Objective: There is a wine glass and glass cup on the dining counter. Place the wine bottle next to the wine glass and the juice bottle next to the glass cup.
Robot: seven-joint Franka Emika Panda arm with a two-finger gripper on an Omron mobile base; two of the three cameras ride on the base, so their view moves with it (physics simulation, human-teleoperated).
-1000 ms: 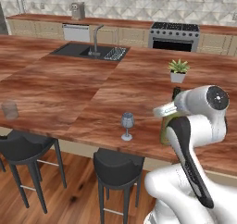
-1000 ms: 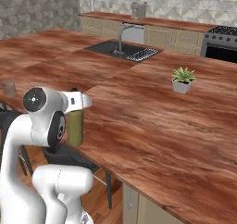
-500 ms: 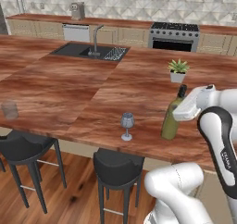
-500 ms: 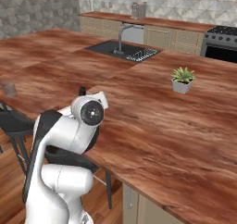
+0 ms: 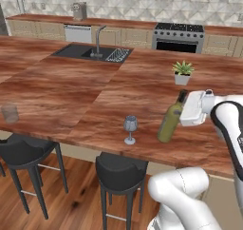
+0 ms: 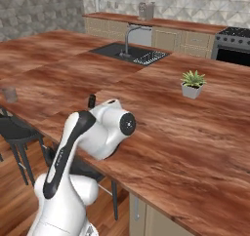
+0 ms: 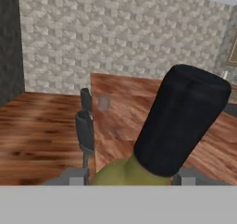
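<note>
The dining counter [image 5: 71,91], a broad reddish-brown wood-grain island, fills the middle of the room. A dark inset sink [image 5: 92,53] with a tall faucet [image 5: 98,40] sits toward its far side. Behind it a wall counter [image 5: 114,23] over beige cabinets carries a black range [image 5: 178,36].

Two dark stools [image 5: 118,169] stand on the plank floor along the near edge of the island; the second [image 5: 26,150] is further left.

The white arm reaches in from the right of the left base view, its hand level with the bottle's neck. The gripper [image 5: 193,109] is clenched on the wine bottle [image 5: 171,119], grasping it near the top. The bottle is olive-green with a dark cap, tilted with its neck leaning toward the hand. Its base is at or just above the counter near the front edge; contact cannot be judged. In the hand view the dark cap [image 7: 183,119] and olive shoulder sit between the fingertips.

A small potted plant [image 5: 182,72] in a pale pot stands further back on the counter, well apart from the bottle.

The wine glass [image 5: 130,129] stands upright close to the front edge, just beside the bottle on its left, not touching.

The glass cup [image 5: 9,113] stands upright near the far left of the counter, well apart from the wine glass. In the right base view it shows at the left edge [image 6: 9,94].
</note>
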